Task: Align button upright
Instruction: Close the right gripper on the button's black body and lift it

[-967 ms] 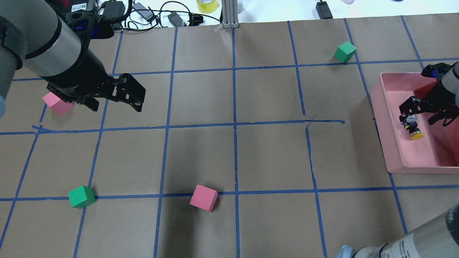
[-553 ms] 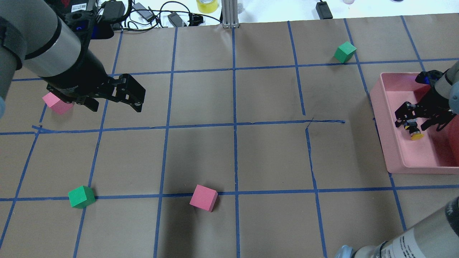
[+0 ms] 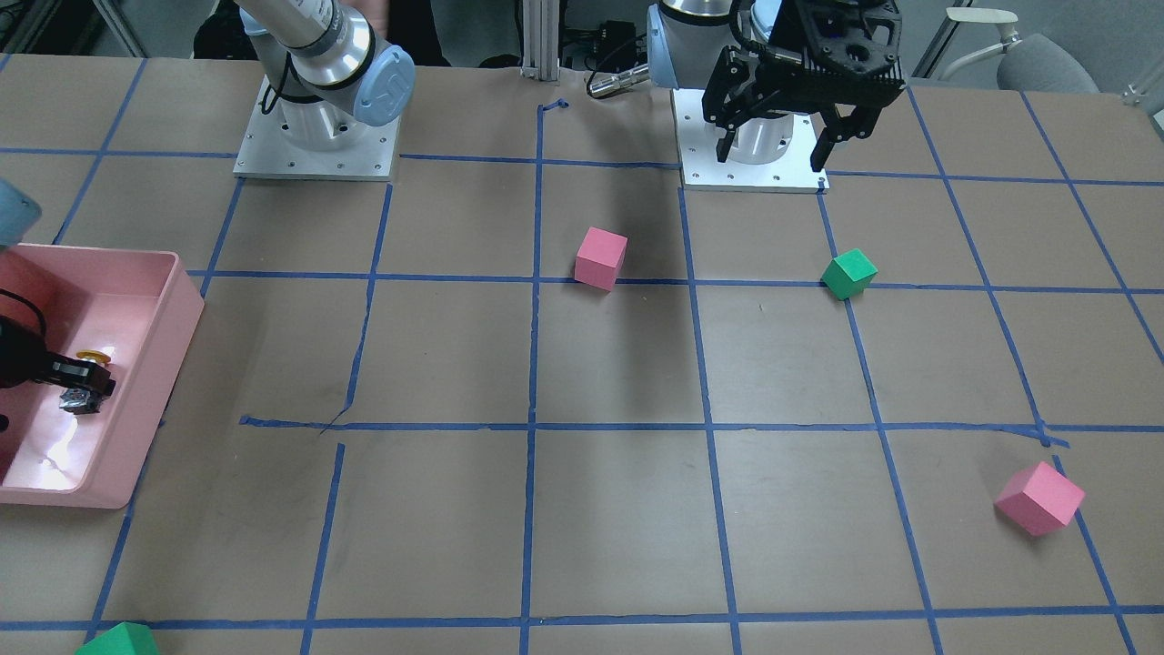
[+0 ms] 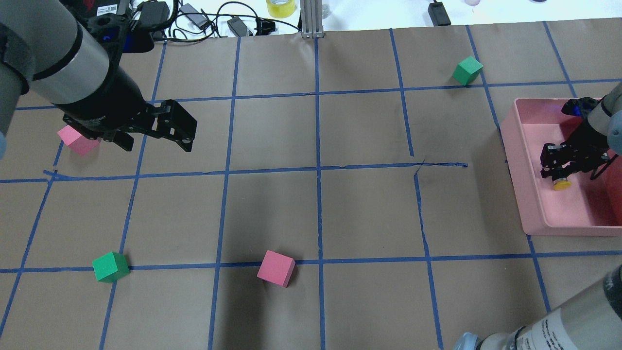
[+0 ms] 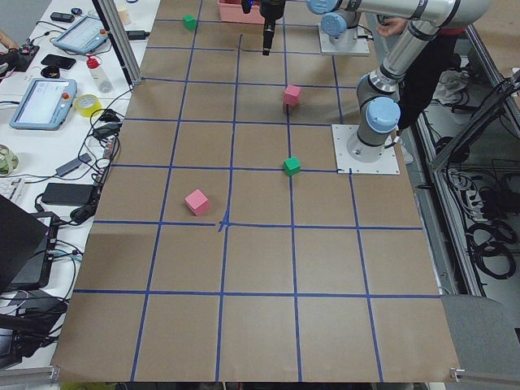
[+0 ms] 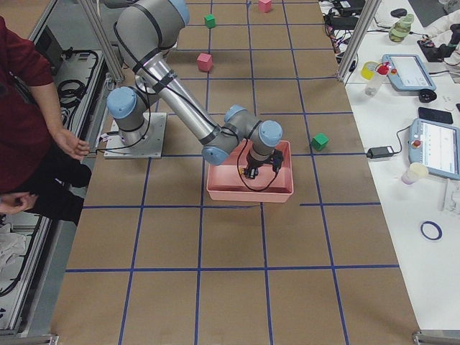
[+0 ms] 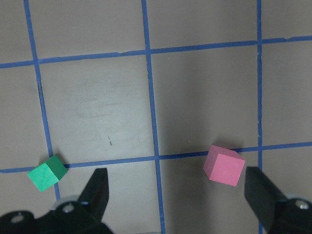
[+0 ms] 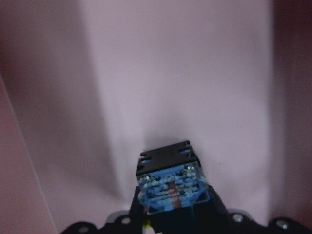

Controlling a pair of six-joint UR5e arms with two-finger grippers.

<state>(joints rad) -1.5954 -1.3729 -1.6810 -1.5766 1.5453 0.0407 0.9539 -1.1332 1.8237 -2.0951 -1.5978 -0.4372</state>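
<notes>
The button, with a yellow cap and a black neck, lies tilted inside the pink tray, its cap toward the robot's side. My right gripper is down in the tray and shut on the button's body. The right wrist view shows the button's blue-black base held between the fingers over the pink tray floor. The front view shows the cap beside the right gripper. My left gripper is open and empty, hovering above the table's left side; it also shows in the left wrist view.
A pink cube lies partly under the left arm. A green cube and a pink cube lie near the front. Another green cube lies at the back right. Cables and tape sit beyond the far edge.
My right gripper has narrowed from open around the button to shut on it and shifted slightly in the tray. The left arm has not moved.
</notes>
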